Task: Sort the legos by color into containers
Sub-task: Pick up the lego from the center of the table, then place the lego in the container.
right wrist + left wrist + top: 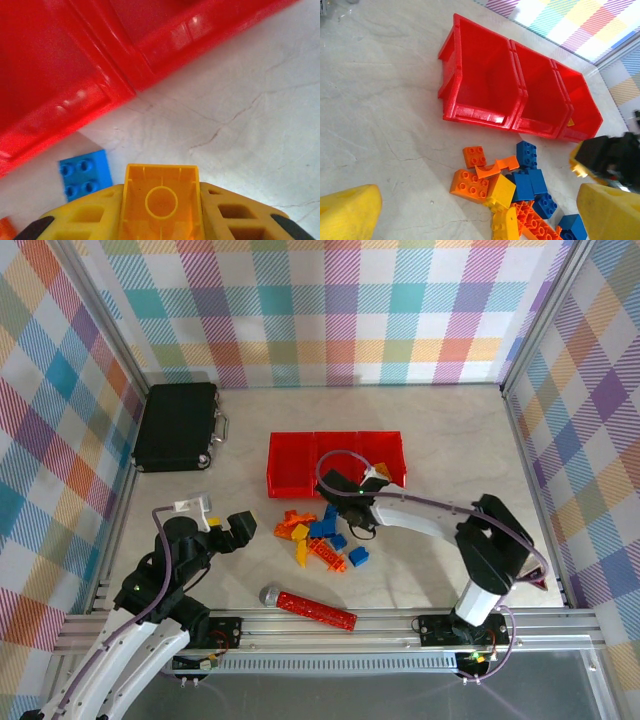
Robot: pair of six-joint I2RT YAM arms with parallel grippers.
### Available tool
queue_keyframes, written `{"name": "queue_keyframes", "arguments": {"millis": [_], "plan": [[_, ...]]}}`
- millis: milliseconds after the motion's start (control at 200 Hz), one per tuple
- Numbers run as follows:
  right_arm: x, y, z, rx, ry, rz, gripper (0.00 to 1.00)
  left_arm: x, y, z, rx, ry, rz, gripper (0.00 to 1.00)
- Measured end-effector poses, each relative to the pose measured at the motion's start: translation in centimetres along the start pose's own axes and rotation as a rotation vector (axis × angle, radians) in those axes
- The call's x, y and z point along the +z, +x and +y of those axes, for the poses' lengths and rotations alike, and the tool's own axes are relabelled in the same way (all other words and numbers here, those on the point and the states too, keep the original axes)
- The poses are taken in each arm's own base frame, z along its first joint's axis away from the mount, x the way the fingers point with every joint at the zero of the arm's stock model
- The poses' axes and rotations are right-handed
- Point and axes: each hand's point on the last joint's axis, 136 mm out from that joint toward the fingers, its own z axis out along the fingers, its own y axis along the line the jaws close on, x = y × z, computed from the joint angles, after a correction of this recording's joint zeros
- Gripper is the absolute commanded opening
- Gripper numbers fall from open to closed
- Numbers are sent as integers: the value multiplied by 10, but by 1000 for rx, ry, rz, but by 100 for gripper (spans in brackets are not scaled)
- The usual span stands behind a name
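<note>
Right wrist view has our right pincer (161,217) closed on an orange-yellow hollow plastic brick (161,192). The brick's open underside faces the camera, and the yellow fingers (240,215) lie flat against its two side walls. Just ahead of the pincer run the three joined red plastic open-top bins (60,80). A small blue studded brick (85,175) lies on the pale marbled counter (250,110) just to the pincer's left.

We judge the held brick light, rigid and glossy, so it could twist or slip. A firm squeeze across two flat opposite walls, clear of the studs, suits it.

Our left pincer (228,530) hangs wide open and empty, with the loose pile of orange, blue and yellow bricks (510,195) ahead of it and the bins beyond.
</note>
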Motion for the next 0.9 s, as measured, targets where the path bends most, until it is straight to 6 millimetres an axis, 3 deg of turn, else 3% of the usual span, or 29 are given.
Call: {"name": "queue_keyframes", "arguments": {"millis": [95, 205, 335, 500, 720, 895], "plan": [[-15, -20, 3, -50, -41, -29, 28, 2, 2, 4, 1, -21, 12, 100], [-21, -59, 0, -90, -65, -69, 27, 5, 6, 7, 3, -44, 32, 100], [-16, -106, -3, -130, -81, -69, 29, 7, 7, 8, 1, -55, 46, 100], [2, -160, 25, -250, -132, -42, 27, 7, 4, 7, 2, -68, 51, 99], [48, -169, 42, -434, -142, 80, 27, 5, 0, 6, 3, -86, 64, 100], [79, -158, 32, -499, -120, 176, 28, 4, -3, 8, -14, -106, 61, 99]]}}
